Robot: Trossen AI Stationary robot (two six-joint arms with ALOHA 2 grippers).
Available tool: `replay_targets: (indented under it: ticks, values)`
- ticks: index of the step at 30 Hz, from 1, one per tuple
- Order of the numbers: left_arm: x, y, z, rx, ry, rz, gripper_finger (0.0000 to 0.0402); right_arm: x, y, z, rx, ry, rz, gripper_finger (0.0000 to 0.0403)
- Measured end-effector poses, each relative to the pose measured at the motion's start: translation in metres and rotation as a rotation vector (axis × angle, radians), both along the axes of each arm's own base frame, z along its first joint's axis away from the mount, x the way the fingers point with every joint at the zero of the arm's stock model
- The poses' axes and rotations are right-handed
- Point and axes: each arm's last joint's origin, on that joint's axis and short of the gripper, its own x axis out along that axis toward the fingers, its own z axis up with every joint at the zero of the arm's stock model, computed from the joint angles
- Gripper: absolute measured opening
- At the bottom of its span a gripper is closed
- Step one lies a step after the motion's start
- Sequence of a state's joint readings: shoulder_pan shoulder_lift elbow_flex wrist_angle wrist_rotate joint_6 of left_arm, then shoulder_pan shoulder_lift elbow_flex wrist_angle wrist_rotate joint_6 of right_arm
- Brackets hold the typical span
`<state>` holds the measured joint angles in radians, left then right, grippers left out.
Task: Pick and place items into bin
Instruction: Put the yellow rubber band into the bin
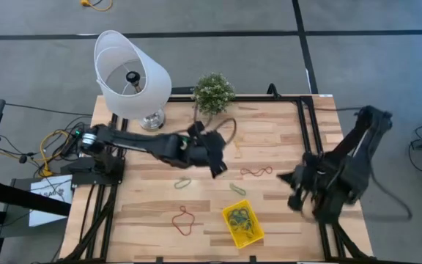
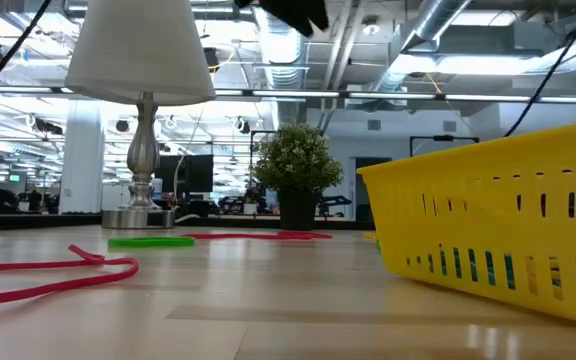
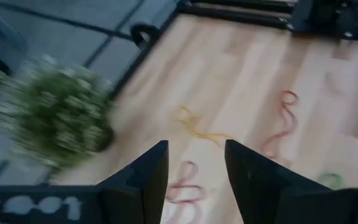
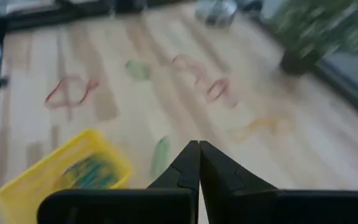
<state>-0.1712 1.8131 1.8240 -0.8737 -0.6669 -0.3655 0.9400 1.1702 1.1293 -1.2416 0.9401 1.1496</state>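
Note:
The yellow bin (image 1: 242,224) sits near the table's near edge with several loops inside; the right wrist view also shows the bin (image 4: 61,171). Loose loops lie flat on the wood: a red one (image 1: 184,220), a green one (image 1: 182,183), another green one (image 1: 238,188) and a red one (image 1: 256,171). A yellow loop (image 3: 197,127) lies near the plant. My left gripper (image 1: 215,160) hangs open above the table's middle, its fingers (image 3: 148,174) empty. My right gripper (image 4: 199,162) is shut and empty, above the table's right side (image 1: 297,185).
A white lamp (image 1: 132,77) stands at the far left corner, and a small potted plant (image 1: 212,93) at the far edge. A black frame rail (image 1: 310,132) runs along the right side. Bare wood lies between the bin and the red loop.

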Motion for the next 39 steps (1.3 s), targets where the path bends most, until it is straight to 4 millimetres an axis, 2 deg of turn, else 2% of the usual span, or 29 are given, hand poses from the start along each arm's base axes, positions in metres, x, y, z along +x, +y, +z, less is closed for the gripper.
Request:
replay_targets:
  ticks: [3, 7, 10, 12, 15, 17, 19, 22, 27, 31, 36, 39]
  values:
    - [-0.016, 0.013, 0.023, 0.053, -0.016, -0.012, 0.0149, -0.003, -0.031, 0.001, 0.012, -0.025, -0.030, 0.0000]
    - [-0.035, 0.025, 0.044, 0.062, -0.061, 0.027, 0.0149, 0.001, -0.061, -0.019, 0.048, 0.018, -0.015, 0.0000]
    - [-0.033, 0.023, 0.040, 0.051, -0.082, 0.029, 0.0149, 0.010, -0.076, -0.038, 0.120, -0.017, 0.026, 0.0000]
    - [-0.028, 0.020, 0.037, -0.001, -0.106, -0.013, 0.0149, 0.021, -0.080, -0.054, 0.155, -0.053, 0.124, 0.0000]
    - [-0.025, 0.014, 0.038, -0.044, -0.124, -0.073, 0.0149, 0.035, -0.083, -0.074, 0.087, -0.123, 0.303, 0.0000]
    - [-0.025, 0.010, 0.039, -0.044, -0.148, -0.059, 0.0149, 0.041, -0.086, -0.089, 0.016, -0.107, 0.358, 0.0000]
    - [-0.027, 0.007, 0.041, -0.038, -0.153, -0.058, 0.0149, 0.046, -0.092, -0.102, -0.050, -0.048, 0.360, 0.0000]
    - [-0.029, -0.001, 0.041, -0.043, -0.152, -0.084, 0.0149, 0.055, -0.103, -0.112, -0.098, 0.024, 0.320, 0.0006]
    - [-0.031, -0.013, 0.041, -0.033, -0.131, -0.132, 0.0149, 0.067, -0.130, -0.129, -0.143, 0.149, 0.223, 0.0035]
    - [-0.032, -0.018, 0.041, -0.029, -0.131, -0.142, 0.0149, 0.077, -0.154, -0.147, -0.082, 0.235, 0.243, 0.0070]
    - [-0.034, -0.024, 0.040, -0.030, -0.125, -0.154, 0.0149, 0.093, -0.183, -0.162, 0.007, 0.244, 0.238, 0.0113]
    - [-0.036, -0.027, 0.039, -0.045, -0.120, -0.151, 0.0149, 0.103, -0.193, -0.169, 0.071, 0.246, 0.268, 0.0133]
